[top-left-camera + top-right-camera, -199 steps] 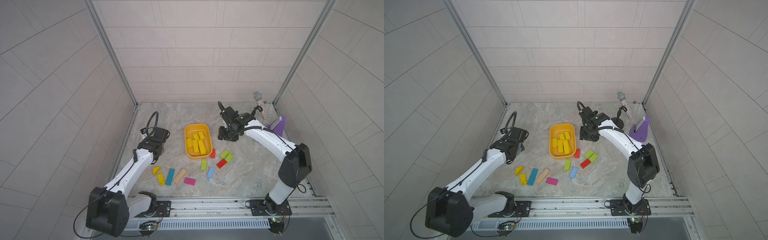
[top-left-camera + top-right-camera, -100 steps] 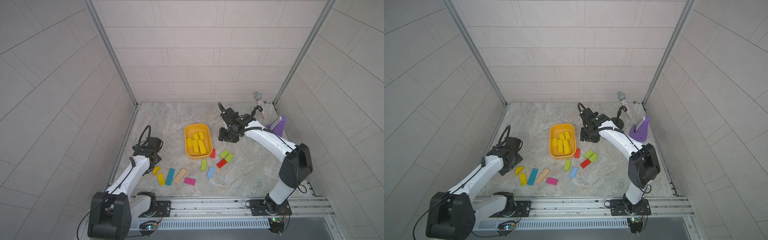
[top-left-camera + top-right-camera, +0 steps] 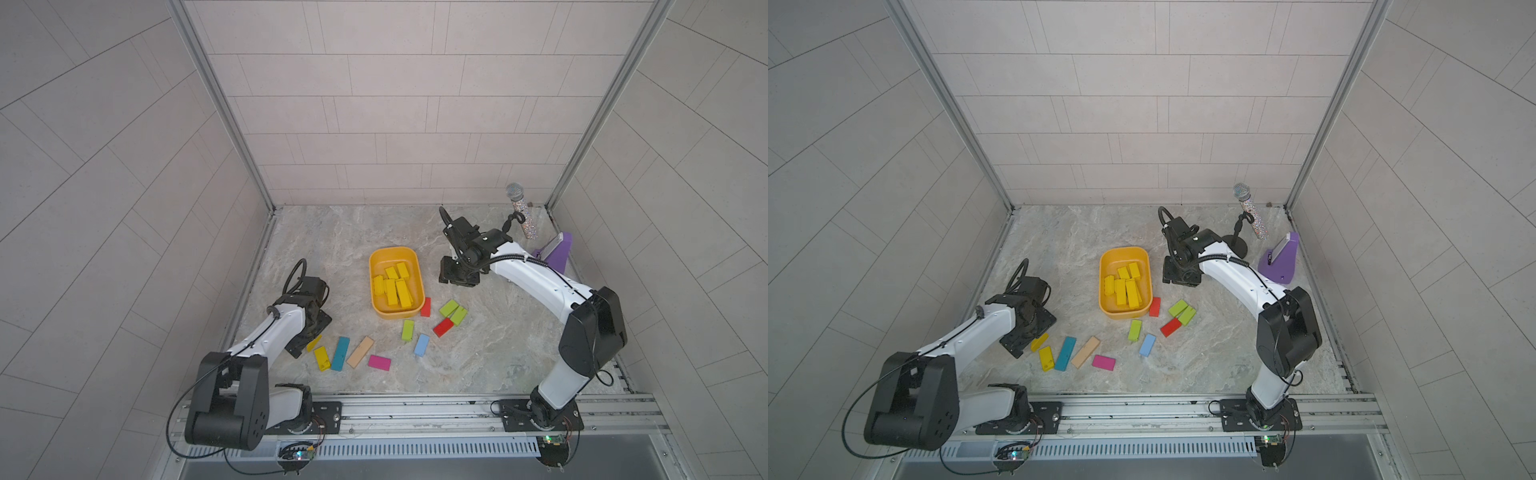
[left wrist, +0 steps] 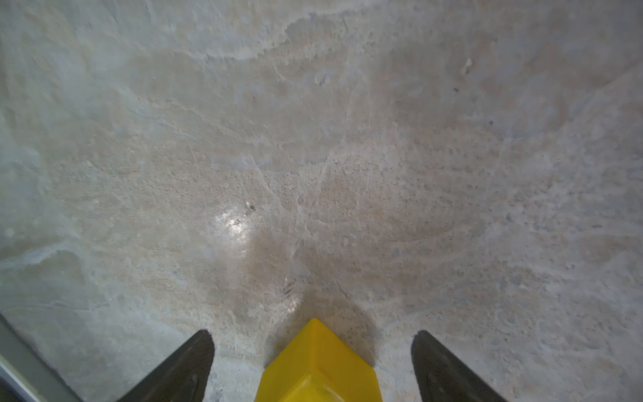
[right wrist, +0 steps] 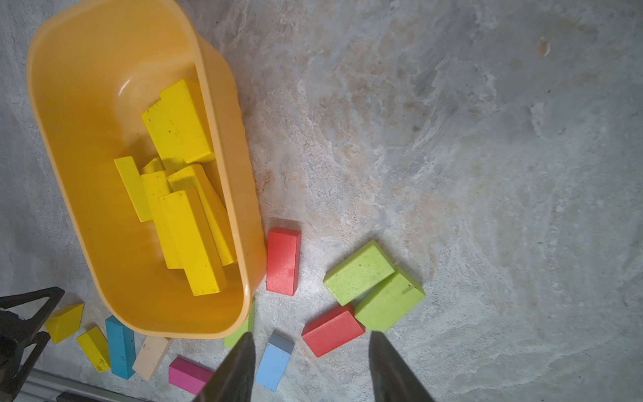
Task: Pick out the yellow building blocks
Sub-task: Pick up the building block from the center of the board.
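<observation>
Top view: a pile of yellow blocks lies in the tub at frame centre. Two loose yellow blocks sit on the surface at lower left, with the left gripper at one of them.

Left wrist: the left gripper is spread wide, straddling a yellow block at bottom centre without touching it.

Right wrist: the right gripper is apart and empty.

Judgement: mostly done, two blocks left.
</observation>
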You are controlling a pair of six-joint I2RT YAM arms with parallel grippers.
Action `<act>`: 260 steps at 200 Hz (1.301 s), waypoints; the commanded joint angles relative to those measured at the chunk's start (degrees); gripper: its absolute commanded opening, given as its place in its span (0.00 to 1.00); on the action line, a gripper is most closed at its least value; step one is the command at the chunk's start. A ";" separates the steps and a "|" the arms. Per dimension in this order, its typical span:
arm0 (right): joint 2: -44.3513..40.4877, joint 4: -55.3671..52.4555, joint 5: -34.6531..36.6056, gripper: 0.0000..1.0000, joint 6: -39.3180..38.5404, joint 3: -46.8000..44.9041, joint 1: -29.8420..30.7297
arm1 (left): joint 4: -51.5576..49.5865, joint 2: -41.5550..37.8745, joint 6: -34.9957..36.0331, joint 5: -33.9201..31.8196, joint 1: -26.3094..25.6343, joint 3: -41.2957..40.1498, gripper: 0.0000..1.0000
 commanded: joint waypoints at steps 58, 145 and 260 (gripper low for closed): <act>-2.50 -0.15 -0.20 0.54 0.39 -0.23 -0.37 | 3.80 4.59 -3.31 7.33 3.41 -1.00 0.74; -2.88 -0.05 0.06 0.54 0.78 -0.57 -0.38 | 4.14 3.42 -3.10 9.13 4.71 -1.37 0.64; -2.60 1.71 -0.73 0.54 2.55 -1.10 -0.28 | 3.91 3.91 -0.30 13.08 2.73 1.50 0.65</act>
